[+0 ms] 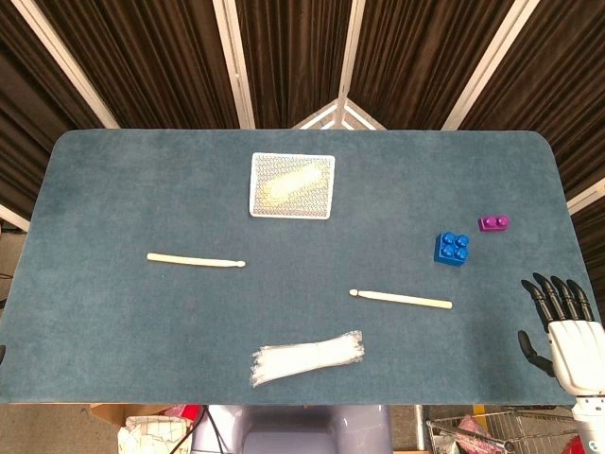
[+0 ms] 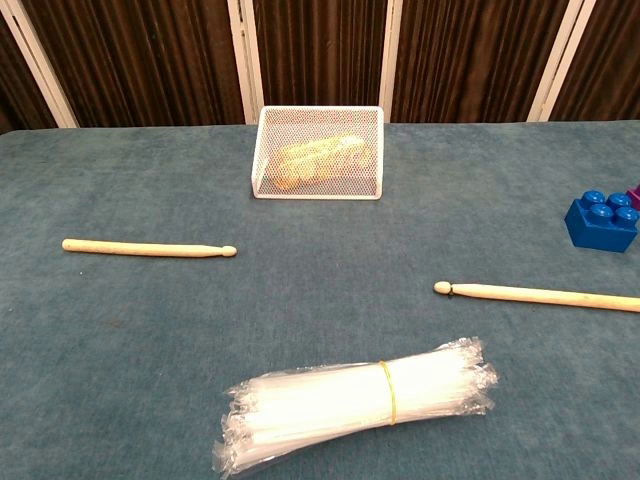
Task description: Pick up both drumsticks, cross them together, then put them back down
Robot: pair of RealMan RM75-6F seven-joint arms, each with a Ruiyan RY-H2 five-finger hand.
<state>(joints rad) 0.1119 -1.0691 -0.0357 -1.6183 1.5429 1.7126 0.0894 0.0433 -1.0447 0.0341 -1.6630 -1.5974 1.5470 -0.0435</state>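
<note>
Right hand [image 1: 565,331] sits at the table's [image 1: 113,189] near right corner in the head view, fingers spread and pointing away from me, holding nothing; it touches neither stick. Left hand shows only as a dark fingertip at the left edge of the head view.

Left drumstick [image 1: 196,259] lies flat on the blue-grey cloth, left of centre, tip pointing right. In the chest view it [image 2: 148,248] lies the same way, well clear of everything else.

Right drumstick [image 1: 401,299] lies flat right of centre, tip pointing left, butt end toward my right hand but apart from it. Chest view shows it [image 2: 540,295] running off the right edge of the frame.

The two sticks are well apart, roughly end-on to each other, not crossed.

Between them, nearer my side, lies a bundle of clear plastic straws [image 2: 355,405] with a yellow band around it. At the far centre stands a white mesh basket [image 2: 318,152] with something pale yellow inside. Right of the right drumstick, farther back, a blue brick [image 1: 452,249] and just beside it a small purple brick [image 1: 493,223]
</note>
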